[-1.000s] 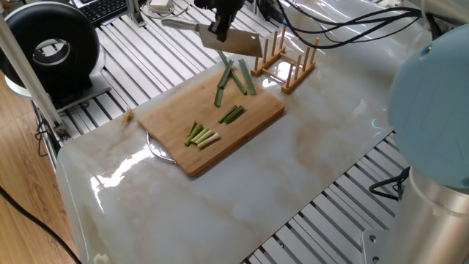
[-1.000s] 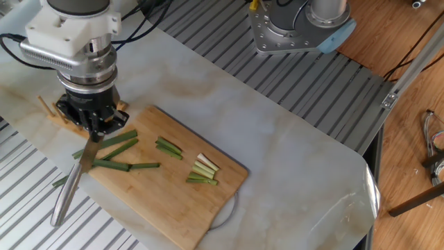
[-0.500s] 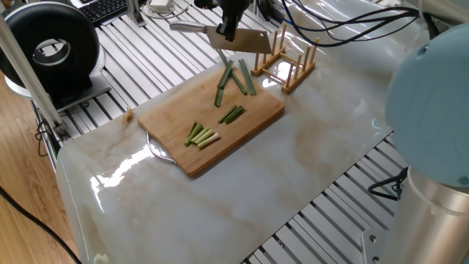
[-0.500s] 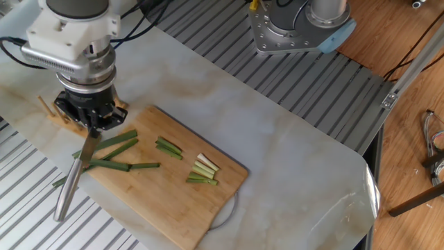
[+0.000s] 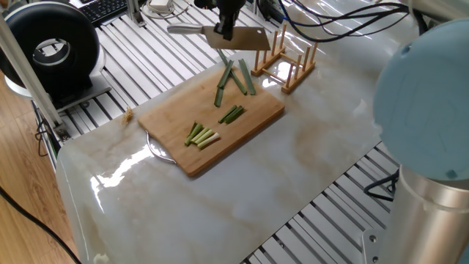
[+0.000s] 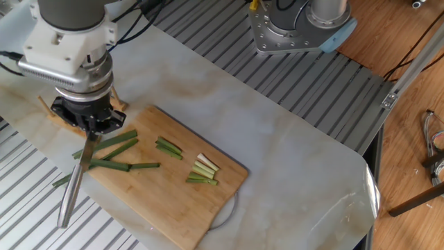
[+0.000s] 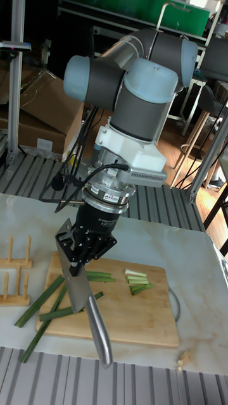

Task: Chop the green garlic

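The green garlic lies cut on a wooden cutting board (image 5: 253,121). Long dark green stalks (image 5: 234,78) rest at the board's far end, two of them poking over the edge (image 7: 38,314). Short green pieces (image 5: 231,114) lie mid-board, and pale whitish pieces (image 5: 202,136) lie nearer the front. My gripper (image 5: 228,22) hangs above the board's far end, shut on a knife (image 5: 240,38). Its blade is held clear of the stalks. Seen from the other side, the gripper (image 6: 89,123) holds the knife (image 6: 75,182) with its steel handle slanting out past the board's edge.
A wooden peg rack (image 5: 286,59) stands just beyond the board's far corner. A metal loop handle sticks out from the board's near edge. A black round device (image 5: 51,48) and a keyboard (image 5: 103,9) sit at the back left. The arm's base (image 6: 298,26) is across the table.
The gripper has moved the knife a little sideways, and the blade now sits more level. The garlic pieces have not moved.
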